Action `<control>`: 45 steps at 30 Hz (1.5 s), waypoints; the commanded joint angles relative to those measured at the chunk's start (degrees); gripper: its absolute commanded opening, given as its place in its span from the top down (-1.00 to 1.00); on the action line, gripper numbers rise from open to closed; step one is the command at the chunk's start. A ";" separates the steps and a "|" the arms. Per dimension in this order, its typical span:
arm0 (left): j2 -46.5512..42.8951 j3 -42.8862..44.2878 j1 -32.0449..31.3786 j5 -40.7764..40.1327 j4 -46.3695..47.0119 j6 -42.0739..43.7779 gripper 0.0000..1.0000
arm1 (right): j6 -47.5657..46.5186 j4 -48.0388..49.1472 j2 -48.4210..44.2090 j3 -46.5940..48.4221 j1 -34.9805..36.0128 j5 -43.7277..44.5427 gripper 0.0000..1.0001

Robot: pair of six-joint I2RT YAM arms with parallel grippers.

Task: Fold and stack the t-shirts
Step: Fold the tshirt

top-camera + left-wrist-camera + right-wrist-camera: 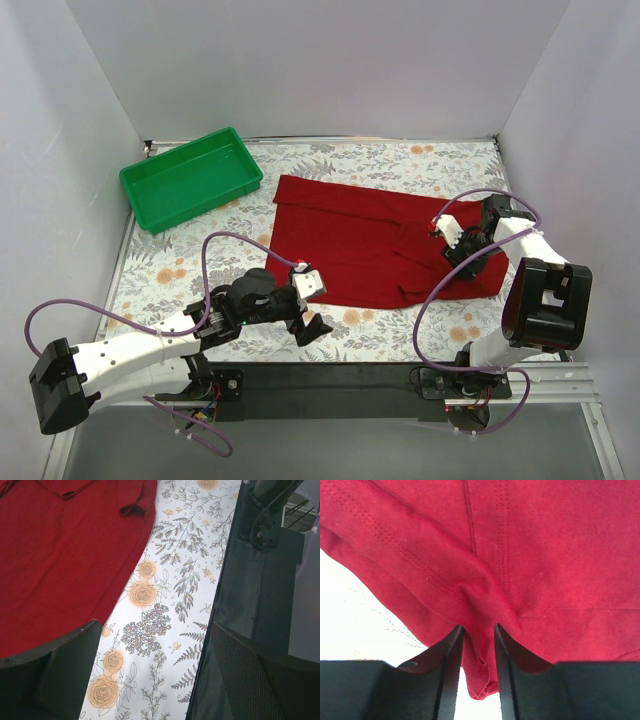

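In the top view a green tray (pixel 190 178) is sitting at about 10 o'clock on the flowered table cover (pixel 400 160), tilted, well apart from both arms. At about 7 o'clock the left arm is reaching in low from its base, a purple cable (pixel 230 240) looping over it. The left gripper (pixel 310 325) is hanging released just off the near edge of the dark red t-shirt (pixel 370 245). Its wrist view is showing the left gripper (pixel 150 680) with jaws spread wide and only the flowered cover (pixel 165 605) between them. The t-shirt (pixel 60 555) is filling that view from 9 to 12 o'clock, its edge running just beside the left-hand finger. The finger is not touching the cloth. A black base rail (pixel 250 605) is crossing at 3 o'clock.

The t-shirt is lying mostly flat from the table's centre out toward 3 o'clock, its far-left corner pointing toward the tray without reaching it. It is looking roughly rectangular, with creases near its right end.

At 3 o'clock the right arm is bending down onto that right end, and the right gripper (pixel 466 258) is resting on the cloth there. In its wrist view the right gripper (pixel 476 670) is closing on a raised fold of the t-shirt (pixel 545 555), the jaws still partly open with the fabric between them and a stitched hem running off toward 10 o'clock.
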 commanded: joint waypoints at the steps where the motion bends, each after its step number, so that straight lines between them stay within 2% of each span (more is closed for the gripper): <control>1: -0.09 1.86 -0.13 0.63 -0.56 0.05 -0.68 | 0.88 1.08 -0.73 1.79 -0.08 1.02 0.38; 22: 0.52 1.77 -0.22 0.81 -0.47 0.05 -0.68 | -0.26 -1.11 -2.05 3.73 -0.52 -0.56 0.95; 28: 0.70 1.51 -0.21 -0.24 -0.47 0.05 -0.69 | -3.06 -4.17 -5.39 3.73 -0.51 -1.52 0.97; 34: 0.53 1.16 -0.13 -6.48 0.06 -0.48 -0.69 | -5.45 -6.65 -11.62 2.15 -0.69 -3.11 0.97; 38: 0.35 1.07 -0.21 -13.24 0.32 -2.58 -0.70 | -5.45 -6.56 -14.88 0.57 -0.96 -2.94 0.97; 40: 0.70 1.25 -0.21 -20.35 -0.20 -4.34 -0.74 | -5.10 -6.65 -15.41 0.13 -1.22 -2.85 0.97; 43: 1.57 2.21 0.40 -28.70 -2.04 -10.13 -0.82 | -4.31 -6.47 -16.29 0.65 -1.66 -3.55 0.97; 45: 2.54 3.79 2.68 -31.26 -5.11 -18.20 -0.83 | -3.78 -6.48 -16.64 1.09 -2.27 -4.42 0.97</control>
